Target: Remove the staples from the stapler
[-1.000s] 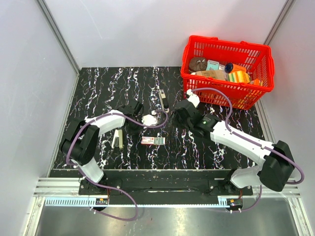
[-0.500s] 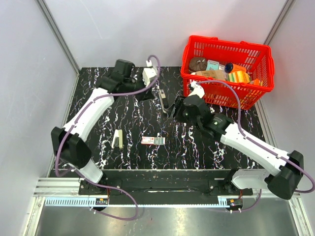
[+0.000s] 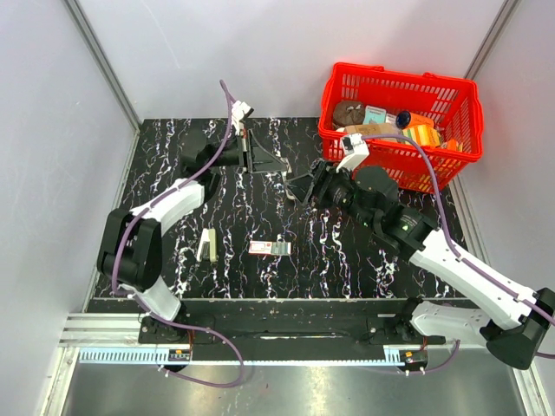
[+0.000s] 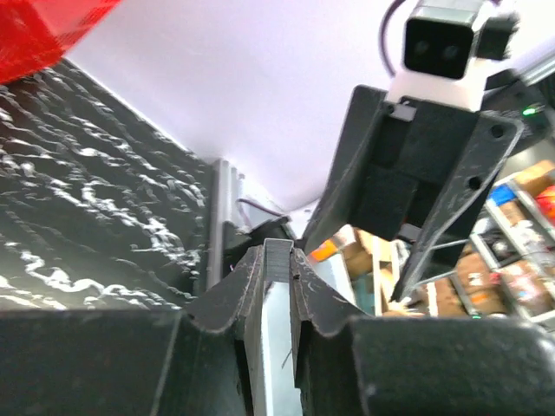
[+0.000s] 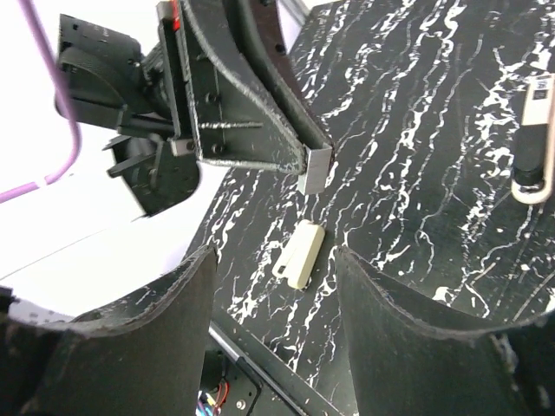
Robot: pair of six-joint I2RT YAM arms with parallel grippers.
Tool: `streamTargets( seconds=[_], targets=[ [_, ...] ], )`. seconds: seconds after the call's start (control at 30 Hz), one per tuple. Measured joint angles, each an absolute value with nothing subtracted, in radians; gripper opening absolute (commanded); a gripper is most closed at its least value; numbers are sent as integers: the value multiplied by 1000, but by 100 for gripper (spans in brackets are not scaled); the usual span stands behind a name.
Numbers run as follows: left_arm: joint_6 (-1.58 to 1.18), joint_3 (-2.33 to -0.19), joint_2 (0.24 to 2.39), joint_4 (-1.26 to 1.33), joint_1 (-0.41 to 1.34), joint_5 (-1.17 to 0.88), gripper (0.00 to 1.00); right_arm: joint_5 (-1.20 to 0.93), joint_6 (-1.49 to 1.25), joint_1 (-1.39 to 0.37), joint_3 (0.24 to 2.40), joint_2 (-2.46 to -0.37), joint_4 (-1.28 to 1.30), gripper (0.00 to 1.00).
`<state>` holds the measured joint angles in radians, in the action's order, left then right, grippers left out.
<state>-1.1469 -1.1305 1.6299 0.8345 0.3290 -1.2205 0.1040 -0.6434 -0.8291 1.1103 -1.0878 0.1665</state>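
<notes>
**Overhead and wrist views, both arms reaching to the middle of the table.** The left gripper point(image 3: 277, 165) is pinched narrow on a thin silver strip point(image 5: 317, 169) and holds it off the table point(image 3: 165, 147). In the left wrist view the strip point(image 4: 270, 329) runs up between the two fingers point(image 4: 227, 299), and its end stands just proud of their tips.

The right gripper point(image 3: 300, 187) faces the left one, near it but not touching. Its jaws are spread wide and hold nothing; its fingers point(image 5: 130, 347) frame the strip from either side of the right wrist view.

The stapler point(image 5: 532, 130) lies flat on the black marbled surface at the right border of the right wrist view. It is apart from both grippers, and bare table shows on its visible sides.

- **Occupied ground:** a red basket point(image 3: 403, 76) full of items fills the far right corner, with its near wall close behind the right arm's wrist. A cream block point(image 3: 208, 244) and a small red-and-white box point(image 3: 269, 248) lie near the front edge, apart from each other and well short of the grippers.
- **Open ground:** the far left quarter and the strip along the left edge — where the table meets the wall and a metal rail — show bare marble. So does the front right area beneath the right forearm.
</notes>
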Motion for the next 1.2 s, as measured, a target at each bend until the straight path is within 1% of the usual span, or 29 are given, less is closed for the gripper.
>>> streamTargets(
  seconds=[0.07,0.13,0.33,0.7,1.2],
  targets=[
    [-1345,-1128,1655,987,326,-1224,0,72,-639,-829,1110,-1088,151,63],
    [-1468,-1123,1654,1090,324,-1225,0,52,-636,-829,1110,-1088,142,62],
    [-1651,-1114,1635,1249,323,-1223,0,31,-633,-829,1111,-1090,125,61],
    [-1716,-1096,1631,1282,329,-1223,0,-4,-652,-829,1116,-1118,80,59],
    [-1722,-1095,1631,1282,342,-1224,0,-30,-667,-829,1158,-1178,11,48]
  ],
)
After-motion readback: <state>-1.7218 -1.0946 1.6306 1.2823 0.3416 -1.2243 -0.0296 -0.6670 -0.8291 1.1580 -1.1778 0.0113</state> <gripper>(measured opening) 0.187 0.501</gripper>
